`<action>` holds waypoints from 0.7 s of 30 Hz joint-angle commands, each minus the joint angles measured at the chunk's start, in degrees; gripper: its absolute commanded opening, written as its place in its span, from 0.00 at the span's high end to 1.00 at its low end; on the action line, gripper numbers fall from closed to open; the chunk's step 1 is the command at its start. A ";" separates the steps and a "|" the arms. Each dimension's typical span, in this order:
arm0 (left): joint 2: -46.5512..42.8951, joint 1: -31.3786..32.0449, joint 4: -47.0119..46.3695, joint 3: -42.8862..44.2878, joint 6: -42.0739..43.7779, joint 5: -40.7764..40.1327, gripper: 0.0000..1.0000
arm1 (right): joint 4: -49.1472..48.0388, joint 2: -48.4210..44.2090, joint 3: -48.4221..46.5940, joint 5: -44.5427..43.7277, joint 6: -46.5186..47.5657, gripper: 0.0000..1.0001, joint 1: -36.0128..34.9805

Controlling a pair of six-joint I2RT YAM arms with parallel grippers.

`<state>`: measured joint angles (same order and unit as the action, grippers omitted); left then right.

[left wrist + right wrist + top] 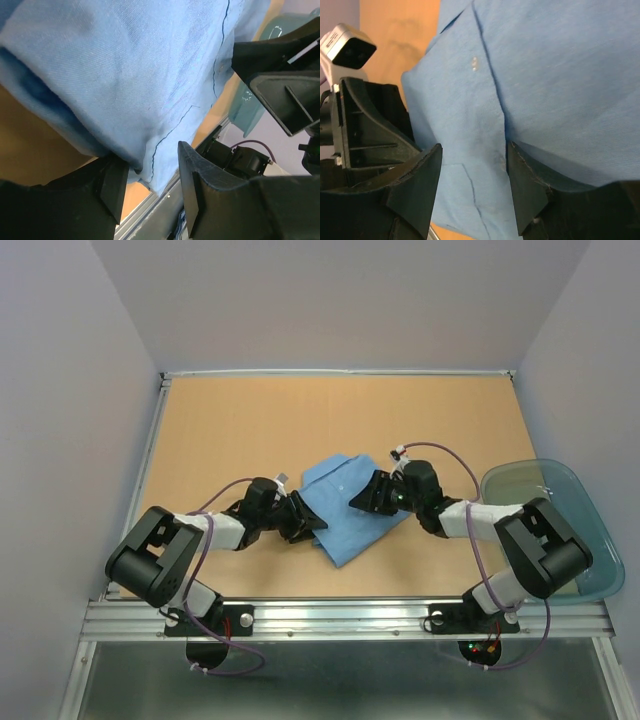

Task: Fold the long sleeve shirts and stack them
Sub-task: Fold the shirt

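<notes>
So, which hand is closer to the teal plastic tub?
Right. The right hand is at the right edge of the shirt, toward the tub; the left hand is at its left edge, away from the tub.

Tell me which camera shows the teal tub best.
Top external: the teal tub shows nearly whole on the right. Left wrist catches only a corner of it beyond the shirt. Right wrist doesn't show it.
</notes>
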<state>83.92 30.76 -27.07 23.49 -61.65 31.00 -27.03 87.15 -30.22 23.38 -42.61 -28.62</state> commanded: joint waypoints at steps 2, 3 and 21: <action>-1.91 0.26 -1.76 -0.90 -1.28 0.72 0.45 | 5.31 -5.06 -4.41 1.85 4.20 0.40 -2.84; -2.61 0.26 -1.67 -1.25 -1.63 0.64 0.43 | 5.84 -5.67 -4.41 1.59 4.20 0.40 -3.10; -15.19 2.20 13.36 -1.07 -0.93 -5.61 0.11 | 9.62 -12.00 -1.42 -6.93 4.11 0.40 -4.43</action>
<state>70.19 32.32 -16.67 22.09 -63.26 26.57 -18.20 79.15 -31.48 21.69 -39.81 -32.60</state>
